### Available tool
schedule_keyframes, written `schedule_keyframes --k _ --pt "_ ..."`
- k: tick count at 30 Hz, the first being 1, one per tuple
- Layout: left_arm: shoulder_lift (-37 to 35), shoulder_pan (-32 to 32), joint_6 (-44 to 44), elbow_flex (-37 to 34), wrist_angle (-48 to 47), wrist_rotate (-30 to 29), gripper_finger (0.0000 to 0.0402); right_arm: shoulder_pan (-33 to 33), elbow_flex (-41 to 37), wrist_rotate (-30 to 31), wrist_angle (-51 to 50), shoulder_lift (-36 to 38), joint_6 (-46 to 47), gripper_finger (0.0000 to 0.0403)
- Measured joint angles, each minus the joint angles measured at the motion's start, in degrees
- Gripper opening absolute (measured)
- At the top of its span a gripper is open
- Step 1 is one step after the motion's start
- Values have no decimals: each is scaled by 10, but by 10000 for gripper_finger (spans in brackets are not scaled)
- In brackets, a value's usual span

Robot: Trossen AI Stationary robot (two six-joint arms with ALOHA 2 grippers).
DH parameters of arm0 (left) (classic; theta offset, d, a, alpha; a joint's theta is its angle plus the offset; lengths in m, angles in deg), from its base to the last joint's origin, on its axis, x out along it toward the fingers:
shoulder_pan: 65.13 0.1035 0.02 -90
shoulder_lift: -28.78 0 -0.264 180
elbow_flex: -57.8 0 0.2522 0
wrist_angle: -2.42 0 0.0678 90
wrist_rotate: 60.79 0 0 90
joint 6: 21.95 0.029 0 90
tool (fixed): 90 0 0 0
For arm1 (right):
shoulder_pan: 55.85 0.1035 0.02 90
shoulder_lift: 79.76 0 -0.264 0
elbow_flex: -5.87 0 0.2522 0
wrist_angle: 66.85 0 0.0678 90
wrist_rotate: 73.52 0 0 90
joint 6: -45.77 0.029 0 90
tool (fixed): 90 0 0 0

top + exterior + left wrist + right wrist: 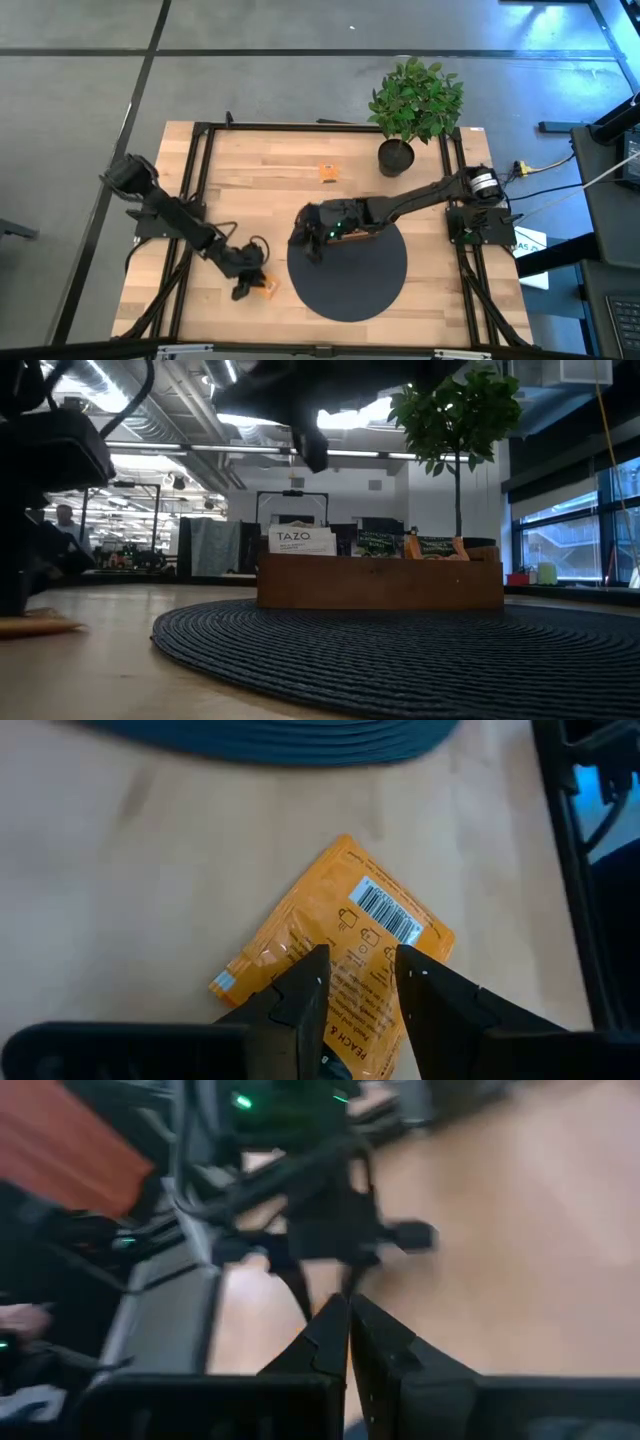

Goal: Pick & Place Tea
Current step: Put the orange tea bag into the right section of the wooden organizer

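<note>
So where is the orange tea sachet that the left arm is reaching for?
From above, the orange tea sachet lies flat on the wooden table near its front-left side, under the left gripper, just left of the dark round mat.

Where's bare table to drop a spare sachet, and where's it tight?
Free: the bare wood between the stray orange sachet and the table's left rail, and the round mat's near half. Tight: the wooden tray under the right tool, the plant pot corner, and around the left tool.

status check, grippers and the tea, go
Left gripper open over the orange sachet flat on the table, beside the mat. Right gripper shut, empty, above the mat. Nothing blocking.
</note>
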Motion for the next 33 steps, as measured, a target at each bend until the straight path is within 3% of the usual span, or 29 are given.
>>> schedule_keyframes --k 9,18,22,29,33 --pt "101 -54 98 113 -2 31 116 58 1 -5 55 -55 147 19" --pt "115 -76 159 146 -12 -13 116 125 0 36 132 -107 226 24" --pt "103 -73 180 146 1 -14 116 138 1 72 190 -124 268 52" --pt "58 -78 229 147 5 -10 116 150 1 121 202 -137 337 138" --pt "5 -93 228 148 -44 -8 116 152 1 121 246 -137 312 174"
